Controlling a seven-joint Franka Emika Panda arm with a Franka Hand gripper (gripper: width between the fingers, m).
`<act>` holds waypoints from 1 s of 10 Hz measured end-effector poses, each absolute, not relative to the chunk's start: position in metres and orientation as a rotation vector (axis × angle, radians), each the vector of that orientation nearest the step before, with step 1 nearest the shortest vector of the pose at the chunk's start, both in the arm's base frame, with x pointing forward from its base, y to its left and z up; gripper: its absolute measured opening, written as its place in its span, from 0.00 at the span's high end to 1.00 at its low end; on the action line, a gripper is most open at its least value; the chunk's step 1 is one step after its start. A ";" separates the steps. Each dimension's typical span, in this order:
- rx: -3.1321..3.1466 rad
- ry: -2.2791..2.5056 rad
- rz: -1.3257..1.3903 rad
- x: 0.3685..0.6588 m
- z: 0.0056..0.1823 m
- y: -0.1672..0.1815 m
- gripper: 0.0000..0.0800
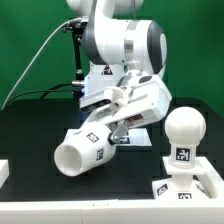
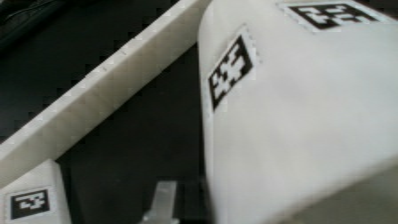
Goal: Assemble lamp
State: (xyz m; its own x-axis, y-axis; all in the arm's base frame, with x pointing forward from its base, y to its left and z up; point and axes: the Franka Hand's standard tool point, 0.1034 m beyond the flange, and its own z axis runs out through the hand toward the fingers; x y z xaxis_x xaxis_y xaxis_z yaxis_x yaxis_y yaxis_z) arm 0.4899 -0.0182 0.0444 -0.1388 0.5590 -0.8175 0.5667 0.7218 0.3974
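**Shade on its side, bulb seated in the base**

Here, in the exterior view, we start at the left, where a white edge (image 1: pixel 4 172) pokes into the frame on the black surface (image 1: pixel 30 135); we cannot tell what it belongs to. Next comes the tapered lamp shade (image 1: pixel 82 148), lying on its side and tilted, its narrow open end toward the exterior view's left and its wide end rising toward the gripper (image 1: pixel 118 128). Square tags show on its wall. The white arm reaches down over the shade's wide end, and its fingers sit right at that end, clamped on it.

Further right, well apart from the shade, the round bulb (image 1: pixel 184 128) stands upright on its tagged stem, seated in the flat square base (image 1: pixel 186 186) near the frame's corner.

In the wrist view, we see the shade's white wall (image 2: pixel 285 120) close up with two tags on it, a long white strip beside it, and one grey finger (image 2: pixel 164 200) blurred at the picture's edge.
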 end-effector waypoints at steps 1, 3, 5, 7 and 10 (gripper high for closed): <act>0.887 1.791 -0.013 0.490 0.044 -0.021 0.95; 0.882 1.793 -0.021 0.490 0.044 -0.022 0.86; 0.880 1.795 -0.029 0.490 0.044 -0.025 0.63; 0.879 1.795 -0.036 0.490 0.044 -0.027 0.24; 0.876 1.797 -0.045 0.490 0.044 -0.030 0.13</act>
